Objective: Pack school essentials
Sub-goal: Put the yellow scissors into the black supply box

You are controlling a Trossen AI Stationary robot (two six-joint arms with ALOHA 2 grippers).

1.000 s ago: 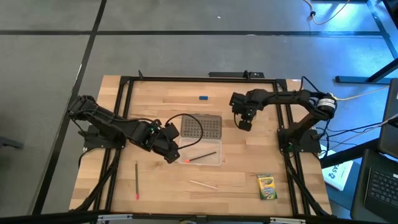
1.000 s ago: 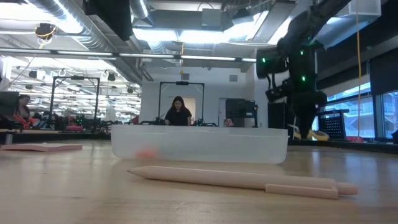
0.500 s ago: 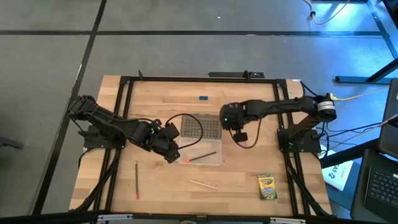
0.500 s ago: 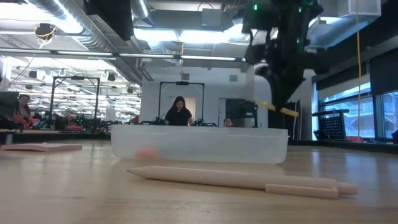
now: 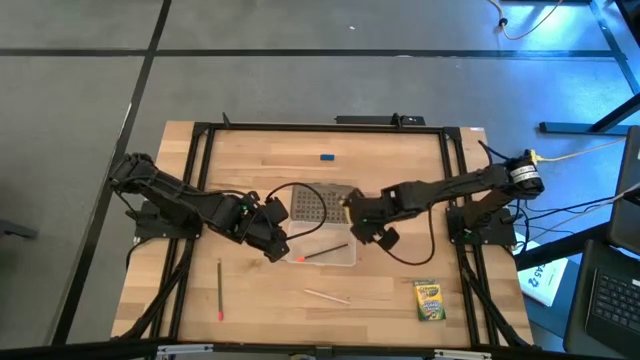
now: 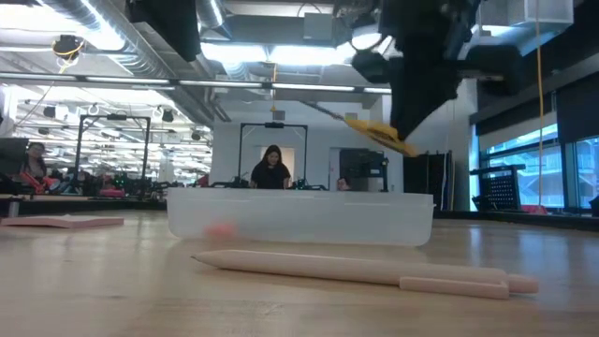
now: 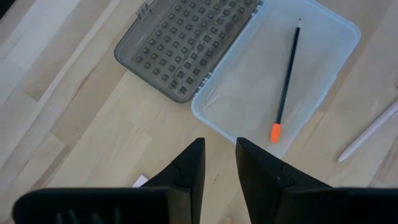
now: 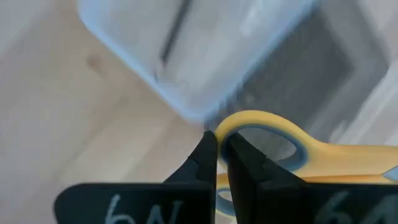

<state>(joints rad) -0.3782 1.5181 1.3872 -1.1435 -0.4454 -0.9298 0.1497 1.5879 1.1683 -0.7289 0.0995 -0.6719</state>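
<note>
My right gripper (image 5: 358, 216) is shut on the yellow-handled scissors (image 6: 376, 131) and holds them in the air over the right end of the clear case (image 5: 325, 246). The case is open, its grey dotted lid (image 5: 322, 203) lies flat on its far side, and a black pencil with an orange end (image 7: 285, 84) lies inside. My left gripper (image 5: 272, 240) waits slightly open, just left of the case. On the table lie a red-tipped pencil (image 5: 220, 290), a pale pencil (image 5: 327, 296), the crayon box (image 5: 430, 300), the blue block (image 5: 326, 157) and the pink pad (image 6: 61, 222). My right gripper pinches the rim of one yellow handle loop (image 8: 225, 132) of the scissors between its two fingers, at their free ends. The scissors are lifted clear of the table. They are tilted, with the thin blade end (image 6: 323, 110) higher than the handles.
The black frame rails (image 5: 200, 180) run along both sides and the far edge of the table. A black cable (image 5: 285, 192) loops beside the lid. People and equipment show in the room beyond the table. Bare wood lies near the crayon box and along the far edge.
My right gripper has carried the scissors from the far right part of the table toward the left and the near edge, ending over the open case's right end. The scissors have turned on the way, and their blade end now points up and away. The left arm has kept still.
</note>
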